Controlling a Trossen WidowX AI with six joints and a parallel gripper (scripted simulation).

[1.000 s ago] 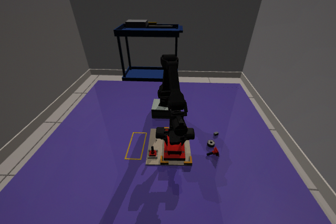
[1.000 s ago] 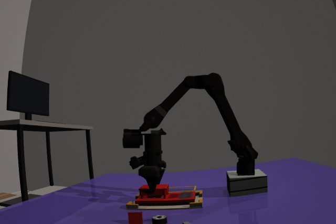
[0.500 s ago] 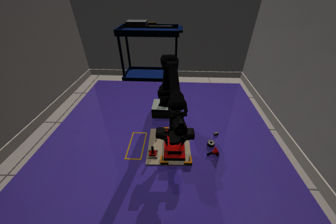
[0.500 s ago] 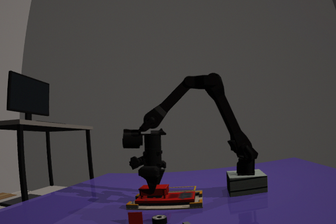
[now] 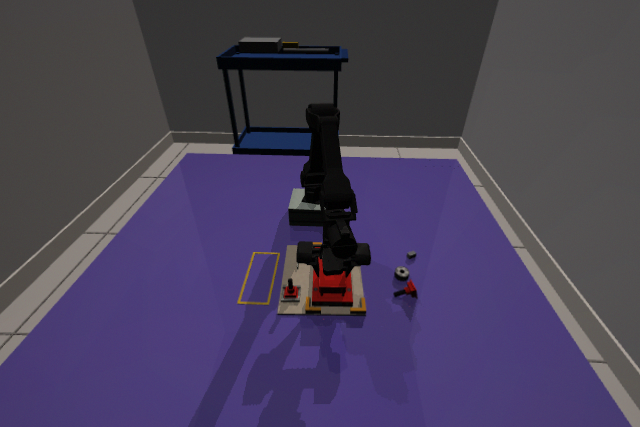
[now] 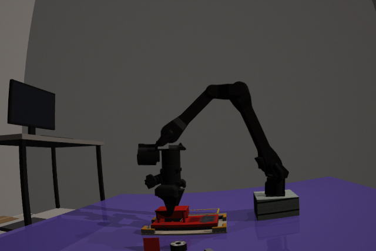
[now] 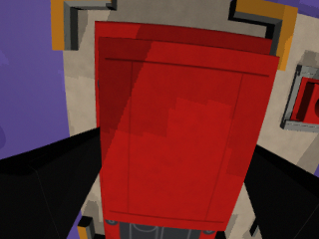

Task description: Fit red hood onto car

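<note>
The red hood [image 5: 332, 279] [image 6: 174, 211] [image 7: 174, 115] is over the deck of the red chassis [image 5: 332, 299] [image 6: 197, 220] [image 7: 150, 30], its roof about level and its edges roughly in line with the chassis. The chassis sits in the jig between orange corner pieces. My gripper [image 5: 332, 271] [image 6: 170, 214] [image 7: 175, 141] points down and is shut on the hood, one finger at each long side. The hood's legs reach down to or very near the deck. The pegs, the corner holes and most of the engine block are hidden, so I cannot tell whether the pegs are in the holes.
A small red part with a black pin [image 5: 290, 290] stands in a holder on the jig board [image 5: 292, 309] [image 6: 182, 232] [image 7: 80, 100]. Right of the board lie a wheel [image 5: 401, 278] [image 6: 178, 247], a red piece [image 5: 411, 289] [image 6: 151, 244] and a grey block [image 5: 411, 254]. A yellow outline [image 5: 253, 303] is at left.
</note>
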